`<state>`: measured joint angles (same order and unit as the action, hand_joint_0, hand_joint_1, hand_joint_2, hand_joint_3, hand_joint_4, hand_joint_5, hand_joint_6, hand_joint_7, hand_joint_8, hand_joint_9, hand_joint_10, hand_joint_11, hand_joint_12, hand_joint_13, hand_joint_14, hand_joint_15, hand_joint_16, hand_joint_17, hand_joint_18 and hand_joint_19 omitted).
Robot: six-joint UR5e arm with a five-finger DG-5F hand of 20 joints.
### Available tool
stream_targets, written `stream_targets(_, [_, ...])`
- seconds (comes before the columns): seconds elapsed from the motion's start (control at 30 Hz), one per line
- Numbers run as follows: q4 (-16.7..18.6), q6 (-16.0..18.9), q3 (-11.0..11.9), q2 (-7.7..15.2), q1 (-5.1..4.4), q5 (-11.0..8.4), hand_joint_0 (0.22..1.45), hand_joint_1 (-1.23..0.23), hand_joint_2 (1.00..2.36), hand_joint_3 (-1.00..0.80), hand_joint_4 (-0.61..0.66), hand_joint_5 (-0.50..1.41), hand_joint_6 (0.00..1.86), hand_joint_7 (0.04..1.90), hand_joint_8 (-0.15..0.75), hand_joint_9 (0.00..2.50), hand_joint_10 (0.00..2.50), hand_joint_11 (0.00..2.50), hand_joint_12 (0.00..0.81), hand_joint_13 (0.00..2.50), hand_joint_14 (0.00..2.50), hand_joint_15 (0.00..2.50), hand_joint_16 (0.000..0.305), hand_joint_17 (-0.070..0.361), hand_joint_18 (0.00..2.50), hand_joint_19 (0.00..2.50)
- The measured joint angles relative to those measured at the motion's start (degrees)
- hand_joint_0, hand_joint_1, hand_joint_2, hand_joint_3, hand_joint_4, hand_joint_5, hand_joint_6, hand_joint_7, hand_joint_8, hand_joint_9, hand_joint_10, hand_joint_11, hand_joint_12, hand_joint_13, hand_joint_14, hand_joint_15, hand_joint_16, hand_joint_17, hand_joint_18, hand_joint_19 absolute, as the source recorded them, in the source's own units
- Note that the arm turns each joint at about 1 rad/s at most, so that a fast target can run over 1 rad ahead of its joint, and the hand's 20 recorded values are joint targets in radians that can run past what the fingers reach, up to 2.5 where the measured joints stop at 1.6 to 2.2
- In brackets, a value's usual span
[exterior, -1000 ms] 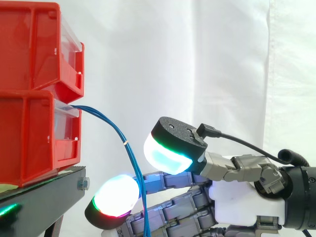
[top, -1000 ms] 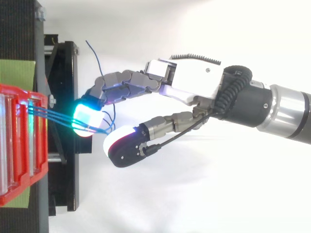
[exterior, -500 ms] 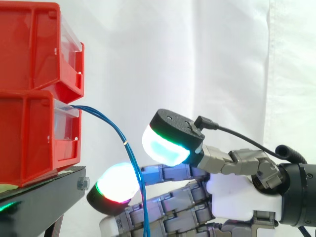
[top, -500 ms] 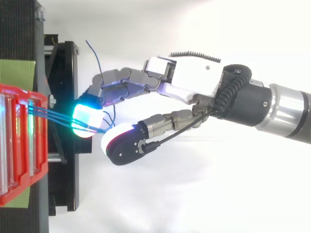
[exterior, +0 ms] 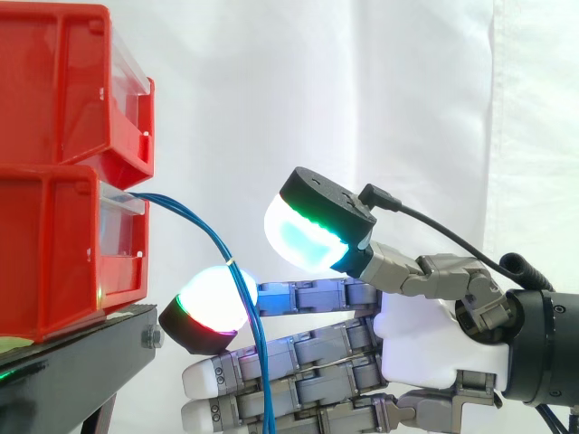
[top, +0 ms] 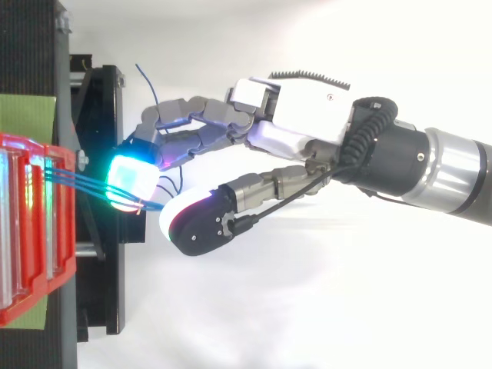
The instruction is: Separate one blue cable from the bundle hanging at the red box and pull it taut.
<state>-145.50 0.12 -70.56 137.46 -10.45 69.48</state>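
Observation:
A bundle of thin blue cables (exterior: 213, 238) leaves the lower red bin (exterior: 63, 244), arcs out and hangs down across the front of my fingers (exterior: 298, 348). My hand (exterior: 425, 353) reaches in from the right, open. Its fingers are nearly straight and point at the bins. One glowing fingertip (exterior: 210, 307) sits just left of the hanging strands, and the thumb pad (exterior: 312, 237) hovers above and to their right, apart from them. From above, the cables (top: 84, 183) run from the bin to the gap between the cyan fingertip (top: 131, 181) and the thumb (top: 196, 227). No strand looks pinched.
A second red bin (exterior: 63, 81) is stacked on the lower one, both on a black stand (exterior: 81, 357). A loose blue cable end (top: 146, 81) sticks out beyond the fingers. A white curtain (exterior: 362, 108) hangs behind.
My hand has risen, so more of its fingers show in the side view. The glowing fingertip moved up and closer to the bins against the strands. The thumb stays apart.

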Motion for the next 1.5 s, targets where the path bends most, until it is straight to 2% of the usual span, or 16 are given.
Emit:
stream_targets(0.17, [0.1, 0.4, -0.1, 0.1, -0.01, 0.06, 0.60, -0.71, 1.00, -0.49, 0.26, -0.15, 0.50, 1.08, 0.283, 0.68, 0.01, 0.25, 0.291, 0.62, 0.01, 0.17, 0.029, 0.065, 0.39, 0.12])
stream_targets(0.4, [1.0, 2.2, -0.6, 1.8, -0.44, 0.30, 0.60, -0.69, 1.00, -0.48, 0.26, -0.15, 0.50, 1.10, 0.285, 0.69, 0.01, 0.25, 0.292, 0.62, 0.01, 0.18, 0.029, 0.065, 0.39, 0.13])
stream_targets(0.57, [1.2, 2.6, -0.6, 2.1, -0.42, 0.74, 0.60, -0.68, 1.00, -0.48, 0.26, -0.15, 0.50, 1.10, 0.286, 0.70, 0.01, 0.27, 0.294, 0.63, 0.01, 0.18, 0.029, 0.066, 0.40, 0.14])
stream_targets(1.37, [3.9, 1.1, -0.4, 2.2, -1.88, 0.48, 0.63, -0.60, 1.00, -0.46, 0.25, -0.14, 0.50, 1.12, 0.288, 0.73, 0.01, 0.29, 0.291, 0.66, 0.01, 0.19, 0.029, 0.065, 0.42, 0.17])
stream_targets(1.5, [4.2, 1.1, -0.4, 2.3, -2.03, 0.43, 0.63, -0.52, 1.00, -0.47, 0.24, -0.14, 0.50, 1.13, 0.291, 0.74, 0.01, 0.29, 0.295, 0.67, 0.01, 0.21, 0.029, 0.065, 0.42, 0.18])
